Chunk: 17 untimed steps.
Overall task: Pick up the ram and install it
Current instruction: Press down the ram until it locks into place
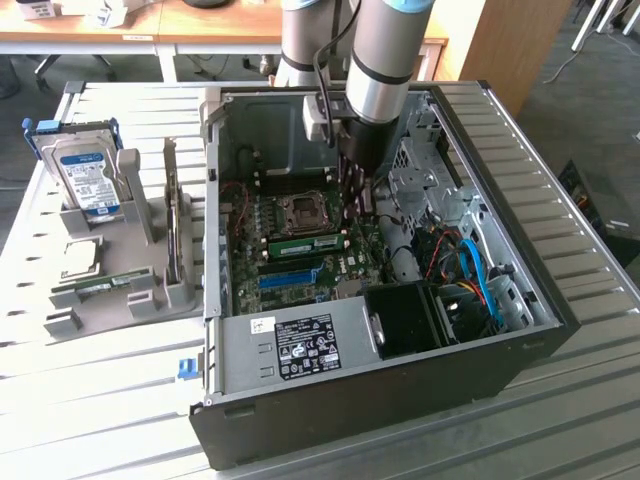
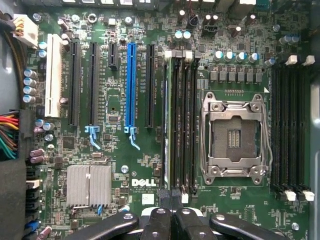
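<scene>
The ram (image 1: 300,245) is a slim green stick standing in a memory slot on the motherboard, just beside the empty processor socket (image 1: 297,208). In the wrist view the ram (image 2: 169,120) is seen edge-on, in the slot farthest from the socket (image 2: 234,136). My gripper (image 1: 357,200) hangs inside the open computer case, above the board near one end of that stick. Its fingers (image 2: 161,216) are pressed together, so the gripper (image 2: 172,212) is shut with nothing between them. I cannot tell whether the fingertips touch the stick.
The case walls (image 1: 215,200) and a metal drive cage (image 1: 425,175) close in around the arm. Coloured cables (image 1: 470,270) run by the power supply. On the exterior view's left a grey holder (image 1: 150,290) carries a hard drive (image 1: 85,172), a silver processor (image 1: 80,258) and another green stick (image 1: 95,288).
</scene>
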### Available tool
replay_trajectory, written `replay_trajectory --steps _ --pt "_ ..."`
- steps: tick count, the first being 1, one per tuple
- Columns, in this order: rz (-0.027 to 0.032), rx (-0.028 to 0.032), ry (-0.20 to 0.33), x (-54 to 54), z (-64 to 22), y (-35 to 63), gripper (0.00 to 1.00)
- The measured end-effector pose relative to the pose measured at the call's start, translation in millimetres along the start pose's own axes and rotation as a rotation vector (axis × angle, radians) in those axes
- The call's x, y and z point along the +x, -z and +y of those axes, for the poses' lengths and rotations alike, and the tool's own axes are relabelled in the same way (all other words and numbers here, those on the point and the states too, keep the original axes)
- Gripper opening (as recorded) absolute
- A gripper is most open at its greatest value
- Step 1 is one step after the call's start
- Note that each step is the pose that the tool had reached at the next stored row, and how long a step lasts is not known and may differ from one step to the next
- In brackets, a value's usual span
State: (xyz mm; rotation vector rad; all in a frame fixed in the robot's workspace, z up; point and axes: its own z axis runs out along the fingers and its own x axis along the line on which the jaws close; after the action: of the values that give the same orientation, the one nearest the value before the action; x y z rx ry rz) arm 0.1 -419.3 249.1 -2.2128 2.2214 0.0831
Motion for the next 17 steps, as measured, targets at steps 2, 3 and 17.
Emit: replay_trajectory --steps 2,3,17 --pt "-0.0003 0.0001 0.0 0.1 -0.1 -3.2 0.11" --pt "-0.0005 0.0 -0.001 0.2 -0.2 -4.8 0.11" --pt "-0.001 0.0 -0.001 -0.1 -0.6 -11.9 0.11"
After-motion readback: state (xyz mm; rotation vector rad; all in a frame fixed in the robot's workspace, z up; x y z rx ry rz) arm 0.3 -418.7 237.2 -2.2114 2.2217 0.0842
